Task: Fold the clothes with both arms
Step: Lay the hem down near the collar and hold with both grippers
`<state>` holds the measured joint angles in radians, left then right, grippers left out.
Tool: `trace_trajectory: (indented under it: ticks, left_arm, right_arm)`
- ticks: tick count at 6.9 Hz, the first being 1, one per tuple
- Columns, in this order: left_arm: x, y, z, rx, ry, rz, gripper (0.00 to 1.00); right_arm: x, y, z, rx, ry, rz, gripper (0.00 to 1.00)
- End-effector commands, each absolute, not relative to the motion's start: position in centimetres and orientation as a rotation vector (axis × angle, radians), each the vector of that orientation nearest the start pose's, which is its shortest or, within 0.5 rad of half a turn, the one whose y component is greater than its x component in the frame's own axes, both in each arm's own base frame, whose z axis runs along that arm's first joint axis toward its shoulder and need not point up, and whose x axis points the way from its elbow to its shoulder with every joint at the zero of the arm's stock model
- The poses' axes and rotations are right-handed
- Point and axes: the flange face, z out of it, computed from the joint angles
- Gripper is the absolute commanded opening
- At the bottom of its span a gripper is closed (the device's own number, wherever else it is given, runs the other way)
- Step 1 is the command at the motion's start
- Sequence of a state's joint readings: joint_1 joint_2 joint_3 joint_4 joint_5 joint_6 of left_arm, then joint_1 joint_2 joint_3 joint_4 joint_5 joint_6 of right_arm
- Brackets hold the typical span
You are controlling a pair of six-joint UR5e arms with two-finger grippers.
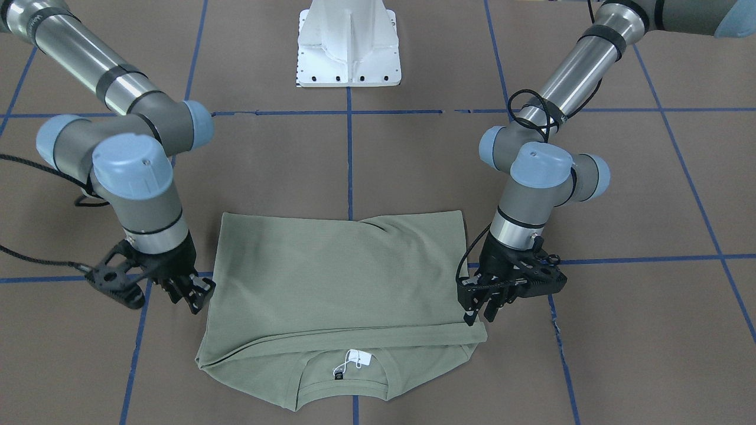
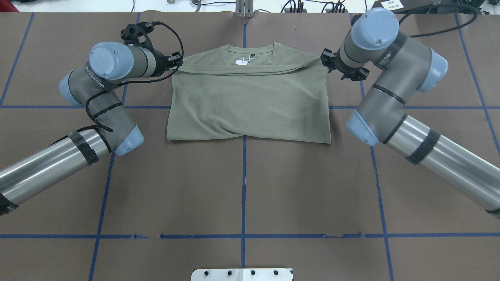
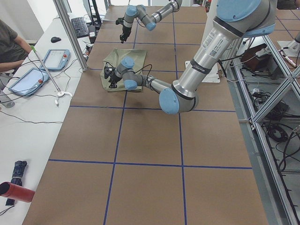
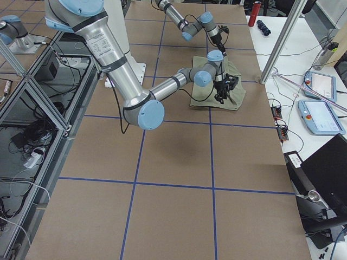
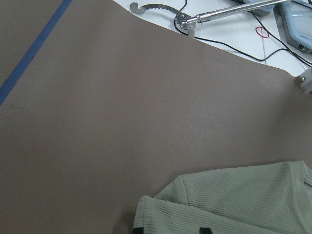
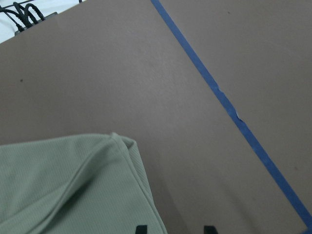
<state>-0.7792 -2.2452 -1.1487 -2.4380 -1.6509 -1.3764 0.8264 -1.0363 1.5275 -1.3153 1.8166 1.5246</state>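
One camera looks forward and down over my shoulders onto the table. Another faces me from the far edge, looking steeply down. Two stand well back at the table's ends, looking along it. My wrist cameras hang close above the tabletop, each catching a corner of the shirt, which every view shares.

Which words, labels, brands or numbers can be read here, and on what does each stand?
Nothing can be read with certainty.
Left arm: grey lettering on its wrist link, too blurred to read.
Right arm: grey lettering on its wrist link, too blurred to read.
White tag inside the collar of the shirt: any print is too small to read.
Black label beside the tag: too small to read.
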Motion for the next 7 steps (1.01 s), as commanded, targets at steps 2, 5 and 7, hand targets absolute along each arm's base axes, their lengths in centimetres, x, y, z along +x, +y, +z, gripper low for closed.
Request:
trace_trajectory:
  ticks: [2, 5, 7]
  left_arm:
    - [46.5, -63.5, 35.2, 0.465, 1.032, -0.473, 0.51]
    - [46.6, -63.5, 35.3, 0.466, 1.028, -0.471, 0.54]
    - [46.5, -63.5, 35.2, 0.467, 1.027, -0.471, 0.54]
  right_arm:
    - [-40.5, -50.1, 37.0, -0.042, -0.821, 0.713, 0.62]
    - [-45.0, -46.2, 37.9, -0.097, -0.795, 0.702, 0.63]
    - [-45.5, -45.8, 37.9, -0.096, -0.794, 0.696, 0.62]
